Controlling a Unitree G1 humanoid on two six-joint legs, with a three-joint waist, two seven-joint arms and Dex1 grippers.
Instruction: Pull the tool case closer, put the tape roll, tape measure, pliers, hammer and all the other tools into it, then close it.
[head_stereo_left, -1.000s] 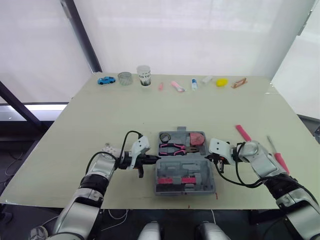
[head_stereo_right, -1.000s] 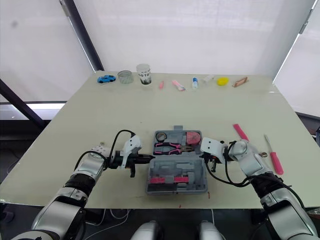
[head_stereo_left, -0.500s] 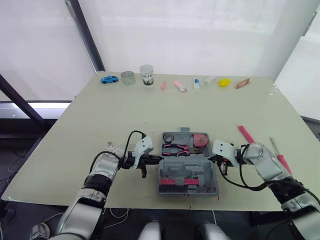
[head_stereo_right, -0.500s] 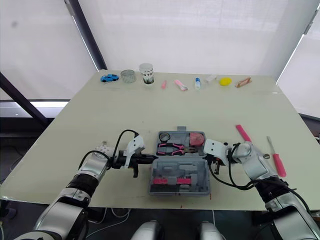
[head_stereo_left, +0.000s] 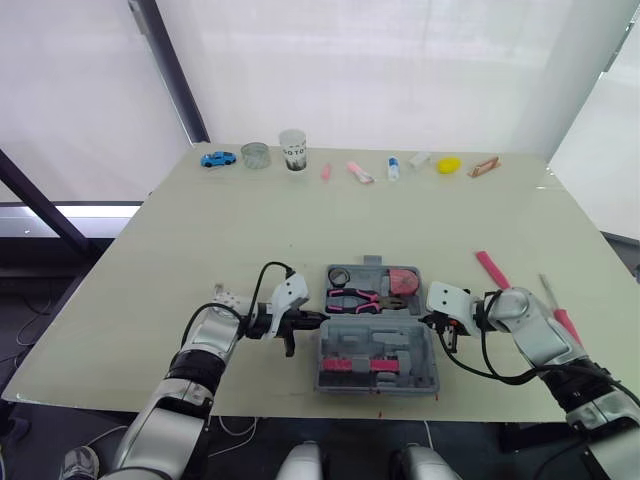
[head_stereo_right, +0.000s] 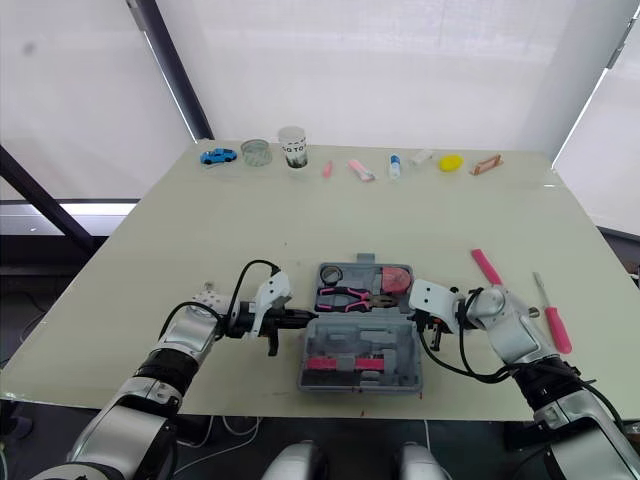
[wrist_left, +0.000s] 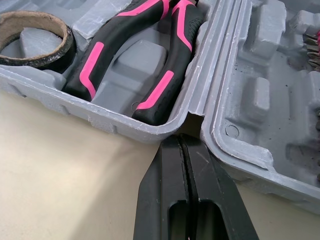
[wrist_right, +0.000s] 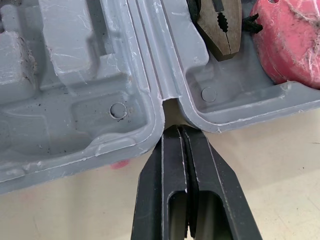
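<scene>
Both pincers tucked into the hinge gap of the open tool case (head_stereo_left: 377, 345), one per side.

Left gripper (wrist_left: 182, 139) and right gripper (wrist_right: 179, 130): each has its two fingers pressed flat together, pinching nothing, tips in the notch where the case halves meet. Judged purpose: closed fingers make a narrow, stiff hook that fits the notch, and one on each side should drag the case without twisting it. The case lies flat near the table's front edge, between the arms. Count inside the far half: one tape roll (head_stereo_left: 338, 275), one pair of pliers (head_stereo_left: 352, 297), one red tape measure (head_stereo_left: 399, 279). Loose on the table to the right: one pink-handled hammer and one pink-handled screwdriver (head_stereo_left: 556, 315), well apart from the case.
</scene>
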